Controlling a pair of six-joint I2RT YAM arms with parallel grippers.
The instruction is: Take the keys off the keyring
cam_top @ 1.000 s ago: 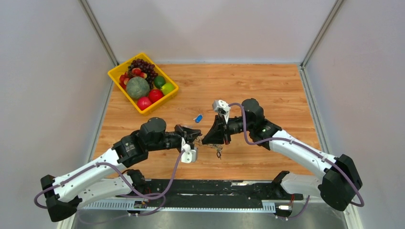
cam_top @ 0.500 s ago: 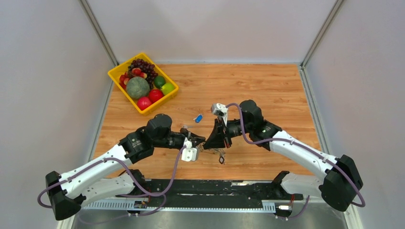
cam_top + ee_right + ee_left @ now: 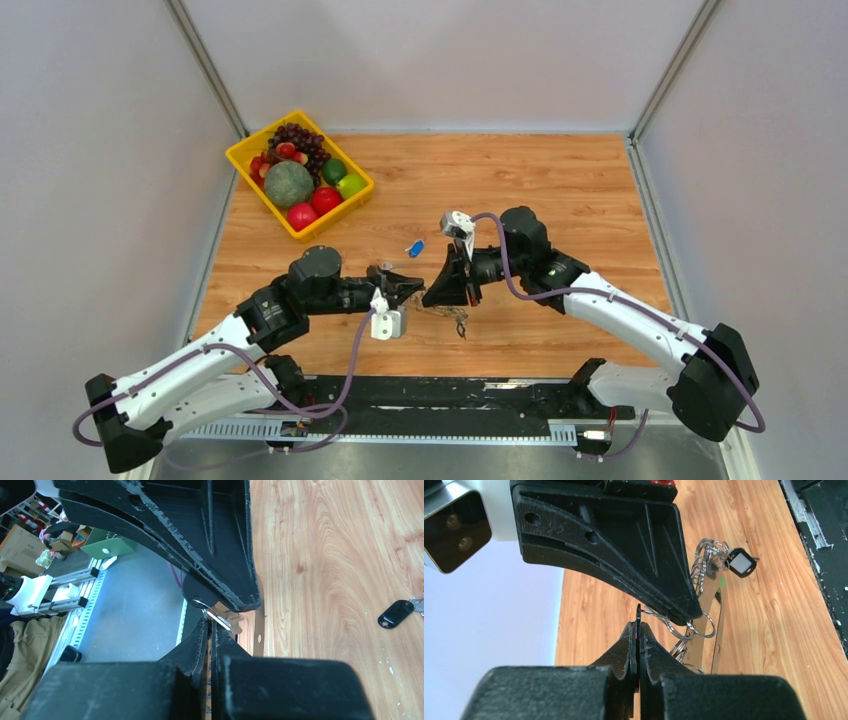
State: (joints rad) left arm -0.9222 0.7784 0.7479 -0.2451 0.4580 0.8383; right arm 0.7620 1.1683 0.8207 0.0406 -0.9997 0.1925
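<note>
My two grippers meet tip to tip above the middle of the wooden table. My left gripper (image 3: 410, 288) (image 3: 638, 626) is shut on a thin black flat piece, seen edge-on, that looks like a key's head. A wire ring runs from it to the keyring (image 3: 702, 625), a tangle of silver loops. My right gripper (image 3: 432, 295) (image 3: 210, 622) is shut on a silver part of that keyring. The keys (image 3: 458, 320) dangle below the two grippers. A black tag with a white face (image 3: 741, 562) hangs at the far end of the loops.
A loose key with a blue head (image 3: 414, 247) lies on the table behind the grippers. A dark-headed key (image 3: 397, 613) shows on the wood in the right wrist view. A yellow basket (image 3: 336, 210) of fruit stands at the back left. Grey walls enclose the table.
My left arm pushed right towards the right gripper, then drew back a little to the left. The right gripper shifted slightly. Both stayed shut, with the bunch strung between them.
</note>
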